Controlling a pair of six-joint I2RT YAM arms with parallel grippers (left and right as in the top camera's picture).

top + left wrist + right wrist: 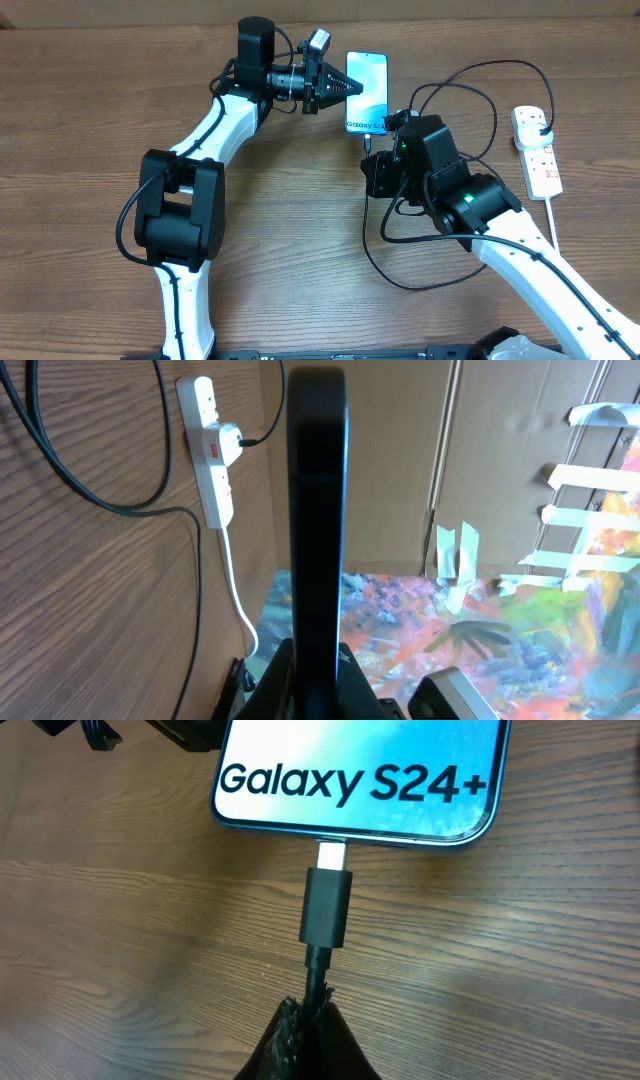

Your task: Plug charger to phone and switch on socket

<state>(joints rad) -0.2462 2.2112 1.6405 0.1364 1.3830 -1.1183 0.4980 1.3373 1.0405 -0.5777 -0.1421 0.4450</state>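
The left gripper is clamped on the left edge of the phone, which is held screen-up in the air over the far middle of the counter. The right gripper is pinched shut on the cable just behind the charger connector. The connector's metal tip meets the phone's near edge, but bare metal shows, so it looks only partly seated.

A push slightly off the port's line could jam or bend the tip. Because the grip is on soft cable, the connector may buckle sideways instead of going in. If the left gripper's hold slips, the phone would drop to the counter. The socket lies well apart at the right.
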